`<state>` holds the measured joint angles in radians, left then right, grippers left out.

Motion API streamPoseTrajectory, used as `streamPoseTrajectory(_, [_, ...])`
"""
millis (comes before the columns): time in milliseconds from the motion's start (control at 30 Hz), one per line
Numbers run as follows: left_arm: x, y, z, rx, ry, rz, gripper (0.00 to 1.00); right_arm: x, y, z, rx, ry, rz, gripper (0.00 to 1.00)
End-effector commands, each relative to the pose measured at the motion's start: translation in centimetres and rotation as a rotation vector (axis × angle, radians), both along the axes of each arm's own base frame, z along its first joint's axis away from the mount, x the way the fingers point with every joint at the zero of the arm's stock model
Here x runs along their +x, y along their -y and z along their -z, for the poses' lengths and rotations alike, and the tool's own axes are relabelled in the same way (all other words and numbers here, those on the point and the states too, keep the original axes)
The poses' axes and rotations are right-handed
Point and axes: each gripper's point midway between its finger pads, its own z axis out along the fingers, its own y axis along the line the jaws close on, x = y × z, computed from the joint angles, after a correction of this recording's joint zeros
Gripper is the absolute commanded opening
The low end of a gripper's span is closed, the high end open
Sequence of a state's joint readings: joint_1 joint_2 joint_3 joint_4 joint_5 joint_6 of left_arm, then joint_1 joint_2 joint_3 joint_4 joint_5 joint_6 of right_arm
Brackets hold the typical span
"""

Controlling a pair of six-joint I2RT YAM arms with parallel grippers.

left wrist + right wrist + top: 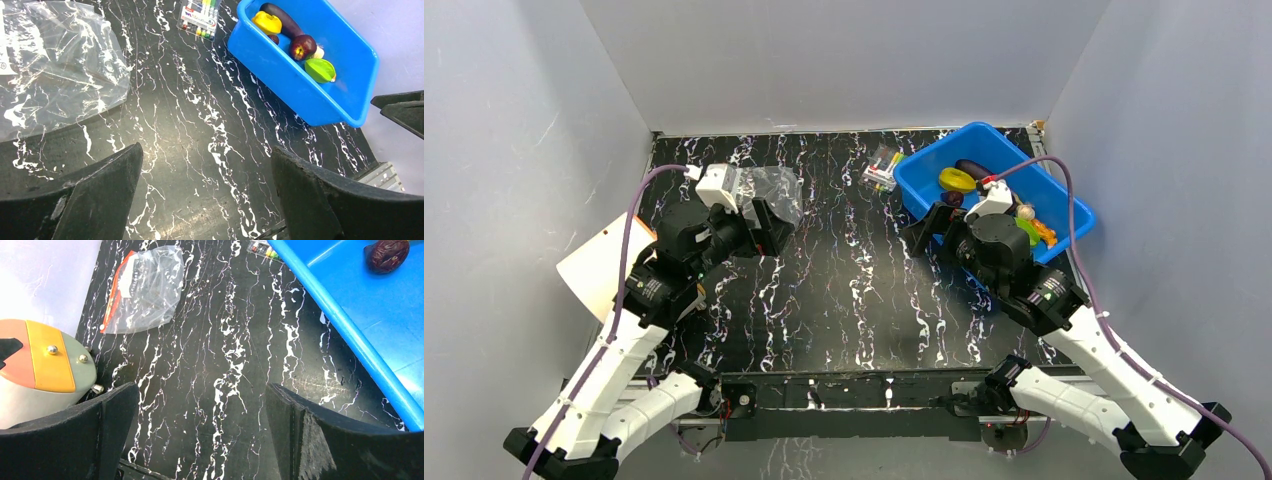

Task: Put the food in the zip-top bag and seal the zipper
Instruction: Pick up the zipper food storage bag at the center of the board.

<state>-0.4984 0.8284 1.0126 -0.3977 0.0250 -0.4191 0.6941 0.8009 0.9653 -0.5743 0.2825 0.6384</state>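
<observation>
The food lies in a blue bin (987, 134) at the back right: a yellow pepper (957, 180), a dark eggplant (972, 168), a small purple ball (952, 198), and green (1027, 232) and orange pieces (1046, 233). The left wrist view shows the yellow pepper (266, 22), eggplant (281, 16), ball (302, 47) and green piece (320, 70). The zip-top bag (772, 188) lies flat and empty at the back left, its zipper (117, 286) along its left edge. My left gripper (769, 237) is open beside the bag (55, 65). My right gripper (929, 225) is open beside the bin (340, 325).
A small clear packet of colourful sticks (882, 168) lies just left of the bin. A rounded pastel object with orange, yellow and grey-green bands (40, 365) sits at the table's left edge (604, 265). Grey walls close in three sides.
</observation>
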Motion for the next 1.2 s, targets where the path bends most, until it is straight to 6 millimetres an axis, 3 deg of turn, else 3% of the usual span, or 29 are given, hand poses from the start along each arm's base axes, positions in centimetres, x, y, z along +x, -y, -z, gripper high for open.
streamPoseTrajectory(0, [0.3,-0.5,0.2,0.033,0.003,-0.015,0.98,0.5,-0.6,-0.9,0.033,0.031,-0.003,0.98])
streamPoseTrajectory(333, [2.7,-1.2,4.0,0.163,-0.105,-0.092,0.98,0.6,-0.9,-1.3,0.036,0.042,-0.018,0.98])
streamPoseTrajectory(600, [5.7,-2.8,9.2,0.392,-0.226,-0.166,0.97,0.2,-0.7,-2.5,0.033,0.083,-0.038,0.98])
streamPoseTrajectory(733, [7.5,-3.6,11.5,0.508,-0.242,-0.194,0.88,0.0,-0.4,-3.3,0.038,0.110,-0.037,0.98])
streamPoseTrajectory(900, [10.2,-3.1,12.3,0.564,-0.230,-0.210,0.70,-0.4,-0.5,-3.8,0.044,0.144,-0.062,0.98])
streamPoseTrajectory(1167, [14.3,-1.2,15.2,0.645,-0.219,-0.145,0.62,-0.4,-0.6,-3.6,0.032,0.138,-0.078,0.98])
